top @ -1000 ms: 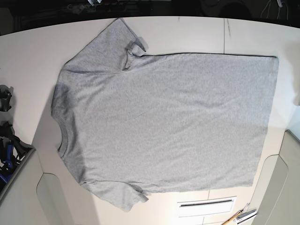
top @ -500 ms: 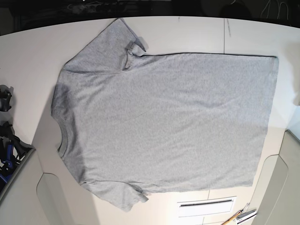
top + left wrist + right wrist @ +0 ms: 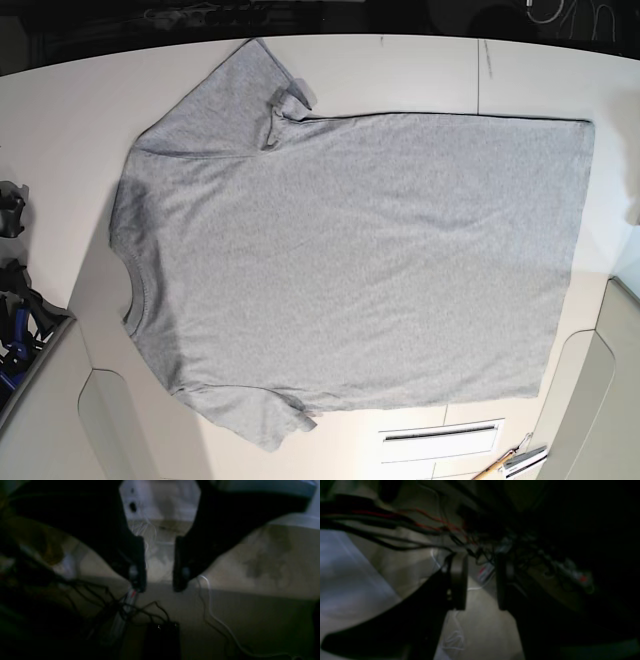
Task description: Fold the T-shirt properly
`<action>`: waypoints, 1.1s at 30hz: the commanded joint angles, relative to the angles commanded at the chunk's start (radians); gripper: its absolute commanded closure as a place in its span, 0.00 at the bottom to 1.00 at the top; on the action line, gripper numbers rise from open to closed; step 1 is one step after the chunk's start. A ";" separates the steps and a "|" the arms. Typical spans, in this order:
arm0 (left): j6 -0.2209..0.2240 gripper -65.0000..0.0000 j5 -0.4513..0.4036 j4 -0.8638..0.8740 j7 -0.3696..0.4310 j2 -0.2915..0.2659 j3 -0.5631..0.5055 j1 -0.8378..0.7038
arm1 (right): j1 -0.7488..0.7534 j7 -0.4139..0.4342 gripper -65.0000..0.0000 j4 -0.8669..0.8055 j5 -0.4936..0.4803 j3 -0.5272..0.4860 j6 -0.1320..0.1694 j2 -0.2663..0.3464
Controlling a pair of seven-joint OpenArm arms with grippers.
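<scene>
The light grey T-shirt (image 3: 350,260) lies spread flat on the white table (image 3: 60,130), plain side up. Its ribbed neck (image 3: 135,290) points left and its hem (image 3: 570,250) is at the right. The far sleeve (image 3: 225,95) has a small turned-up fold at its edge; the near sleeve (image 3: 250,415) lies flat. Neither arm shows in the base view. In the left wrist view my left gripper (image 3: 159,587) is open and empty, over a dim floor with cables. In the right wrist view my right gripper (image 3: 480,606) is open and empty, and the shirt is out of sight.
Black and blue clamps (image 3: 15,300) sit in a bin at the table's left edge. A white slotted plate (image 3: 440,435) and a wooden-handled tool (image 3: 510,462) lie near the front edge. Dark cables (image 3: 120,607) and a power strip (image 3: 570,575) lie below the grippers.
</scene>
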State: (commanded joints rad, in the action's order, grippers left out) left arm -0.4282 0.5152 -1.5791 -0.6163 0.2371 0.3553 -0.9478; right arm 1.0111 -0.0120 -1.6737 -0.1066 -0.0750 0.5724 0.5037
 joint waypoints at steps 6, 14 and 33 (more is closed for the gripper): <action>-0.123 0.60 0.135 -0.089 -0.066 0.016 0.139 0.000 | 0.039 -0.049 0.70 -0.182 -0.156 0.106 0.000 0.000; -0.213 0.60 0.217 -0.227 -0.092 0.019 0.250 0.000 | 0.010 -0.051 0.70 -0.256 -0.390 0.323 -0.001 -0.021; -0.172 0.33 0.251 -0.273 -0.047 0.175 0.294 0.145 | -0.265 -0.338 0.42 -0.122 -0.522 0.439 -0.127 -0.174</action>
State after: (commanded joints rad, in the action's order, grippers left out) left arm -0.5999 0.7662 -1.8523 -0.6628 0.4126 0.6495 -0.8032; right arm 0.7460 -0.3496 -1.7962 -0.6285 0.3645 0.4450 0.3298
